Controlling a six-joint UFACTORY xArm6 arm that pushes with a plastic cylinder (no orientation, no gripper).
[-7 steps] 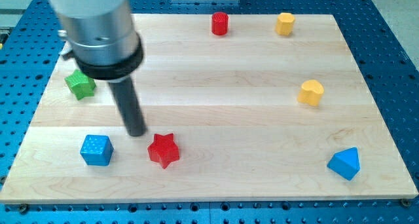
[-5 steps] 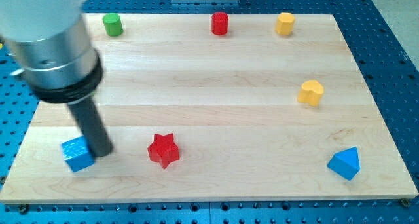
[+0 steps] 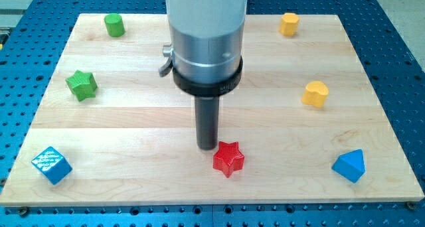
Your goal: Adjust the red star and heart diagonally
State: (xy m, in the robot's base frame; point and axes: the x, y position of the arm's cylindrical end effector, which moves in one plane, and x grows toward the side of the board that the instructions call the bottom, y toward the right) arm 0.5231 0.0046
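The red star (image 3: 228, 158) lies on the wooden board (image 3: 133, 127), low and a little right of centre. My tip (image 3: 207, 147) stands just to the star's upper left, touching or nearly touching it. The yellow heart (image 3: 316, 93) lies at the view's right, well up and right of the star. The arm's grey body hides the top centre of the board.
A green star (image 3: 82, 85) lies at the left and a green cylinder (image 3: 114, 24) at the top left. A blue cube (image 3: 51, 165) sits at the bottom left corner. A yellow block (image 3: 289, 23) lies at the top right, a blue triangular block (image 3: 350, 165) at the bottom right.
My tip swung left, pushing the blue cube toward the bottom left corner, then came back right. The red star has shifted to the right. The arm now hides the red cylinder at the top.
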